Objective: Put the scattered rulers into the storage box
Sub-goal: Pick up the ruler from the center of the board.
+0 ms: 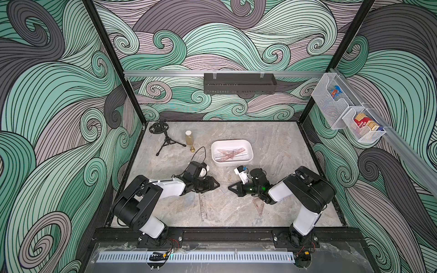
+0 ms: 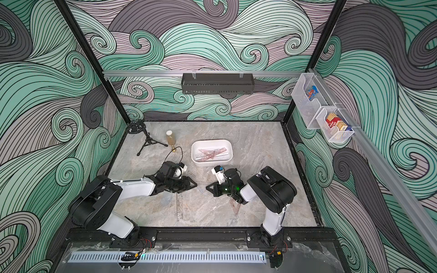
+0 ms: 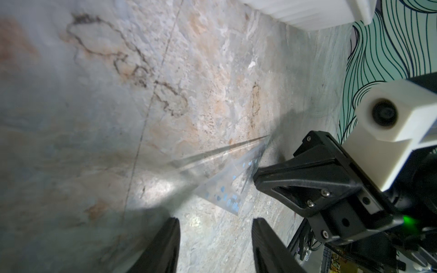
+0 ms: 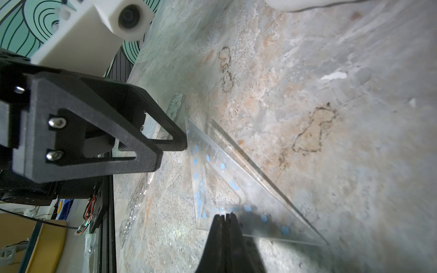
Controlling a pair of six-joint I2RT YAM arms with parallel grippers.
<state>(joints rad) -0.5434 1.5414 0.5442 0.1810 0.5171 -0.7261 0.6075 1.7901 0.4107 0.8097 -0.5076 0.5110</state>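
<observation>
The storage box (image 1: 248, 151) (image 2: 228, 151), a white tub, stands mid-table with several pinkish and clear rulers (image 1: 228, 154) lying in it. My right gripper (image 4: 223, 215) (image 1: 229, 188) is shut on the edge of a clear triangular set square (image 4: 236, 186) (image 3: 224, 186) with blue marks, tilted up off the table. My left gripper (image 3: 215, 227) (image 1: 217, 184) faces it, open, nothing between its fingers; one fingertip (image 4: 181, 141) meets the set square's far corner. A long straight ruler (image 1: 203, 209) (image 4: 134, 208) and a pinkish set square (image 1: 258, 205) lie nearer the front.
A small black tripod (image 1: 163, 139), a capped bottle (image 1: 188, 138) and a small brass piece (image 1: 192, 149) stand at the back left. A black perforated tray (image 1: 238, 82) hangs on the back wall. White wire baskets (image 1: 343, 111) hang on the right wall.
</observation>
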